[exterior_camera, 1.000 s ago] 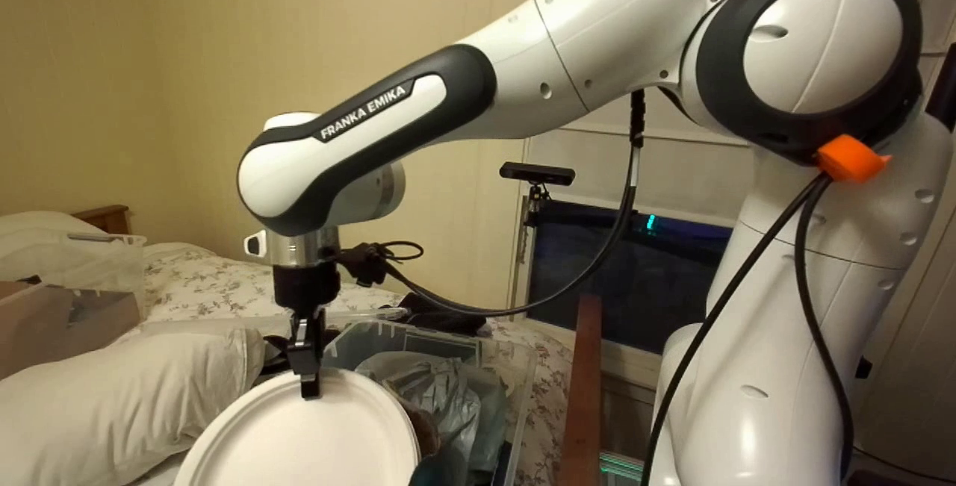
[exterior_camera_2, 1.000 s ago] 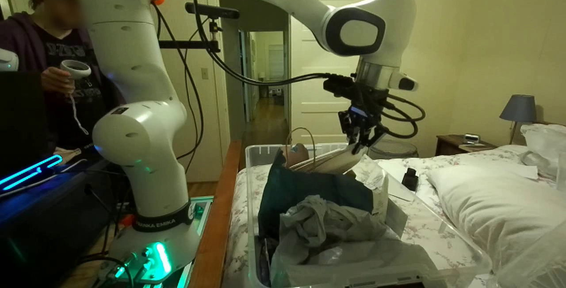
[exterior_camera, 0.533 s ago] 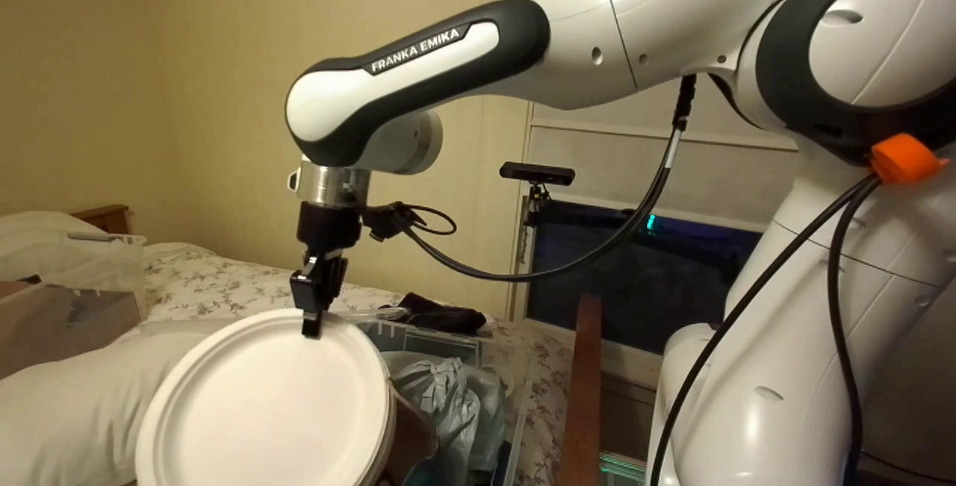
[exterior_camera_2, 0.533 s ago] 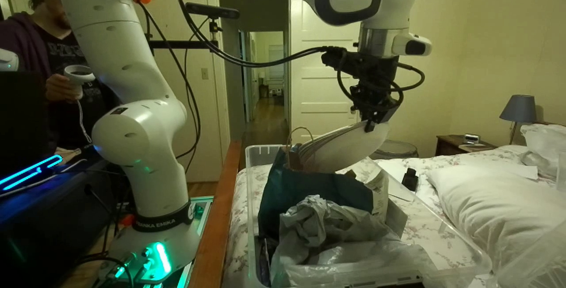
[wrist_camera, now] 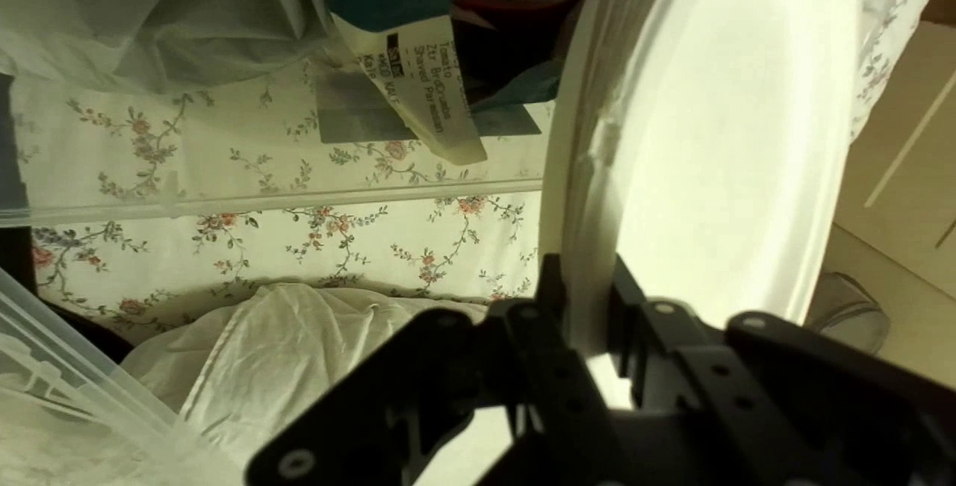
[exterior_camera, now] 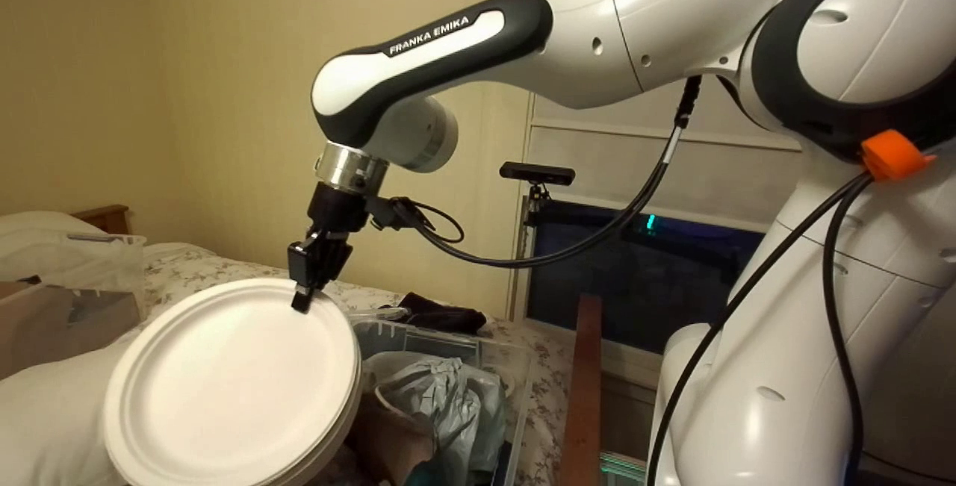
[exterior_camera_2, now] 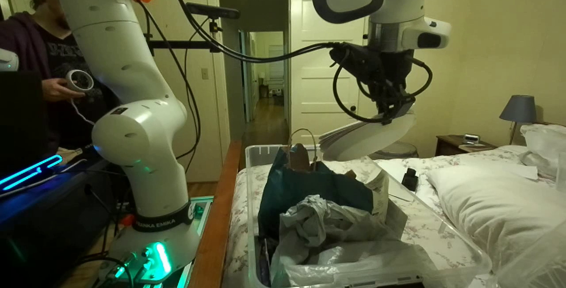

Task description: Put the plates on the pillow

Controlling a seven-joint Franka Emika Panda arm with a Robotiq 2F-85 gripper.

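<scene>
A pale wall (exterior_camera: 209, 83) stands behind a bed (exterior_camera: 202, 284) with a flowered cover, and farther off is a lamp (exterior_camera_2: 518, 109). On the bed, lower than the fingers (exterior_camera: 302, 300), a clear bin (exterior_camera_2: 261, 153) holds a dark green bag (exterior_camera_2: 309, 186) and a crumpled grey plastic bag (exterior_camera_2: 327, 226).

The plates (exterior_camera: 231, 389) hang in the air from the fingers as one tilted stack, most of their width reaching down and away. The pillow (exterior_camera_2: 491, 204) lies on the bed below the fingers and off to one side, with nothing of the stack resting on it, so I take this to be the carry.

The plates will probably handle as light and fairly stiff; what they are made of I can't tell. Smooth faces may slide over each other, and a hold at a single spot on the rim could let the stack swing or fan out. The rim, gripped across every layer and as deep as possible, looks the best place to take them; a slow, flat lowering would suit a pillow likely to give.

The fingers are parted only by the thickness of the stack, pinching its rim with one on each face, as the wrist view shows. Whether every plate is caught between them is hard to tell.
</scene>
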